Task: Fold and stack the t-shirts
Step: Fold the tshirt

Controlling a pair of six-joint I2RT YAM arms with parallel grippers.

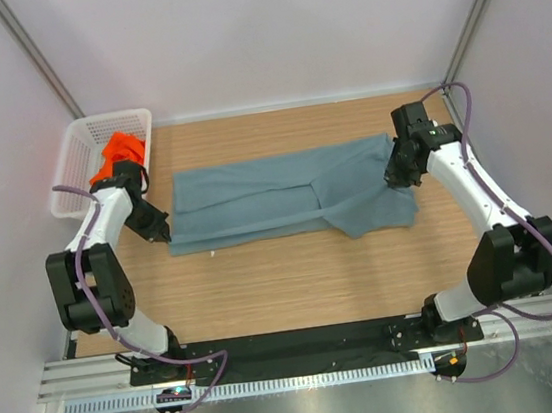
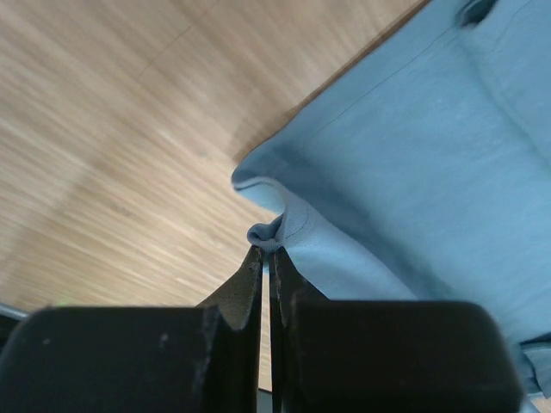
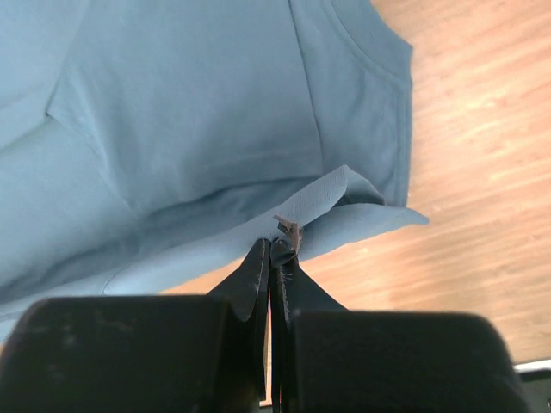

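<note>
The grey-blue t-shirt (image 1: 285, 197) lies stretched across the wooden table, folded lengthwise into a long strip. My left gripper (image 1: 165, 233) is shut on the shirt's left edge; in the left wrist view the left gripper (image 2: 269, 251) pinches a small bunch of the blue cloth (image 2: 413, 155). My right gripper (image 1: 395, 178) is shut on the shirt's right edge, and in the right wrist view the right gripper (image 3: 277, 247) holds a lifted fold of the blue cloth (image 3: 189, 112). The orange t-shirt (image 1: 116, 153) lies crumpled in the basket.
A white lattice basket (image 1: 76, 155) stands at the table's back left corner, close to my left arm. White walls enclose the table on three sides. Bare wood (image 1: 286, 286) lies between the shirt and the arm bases.
</note>
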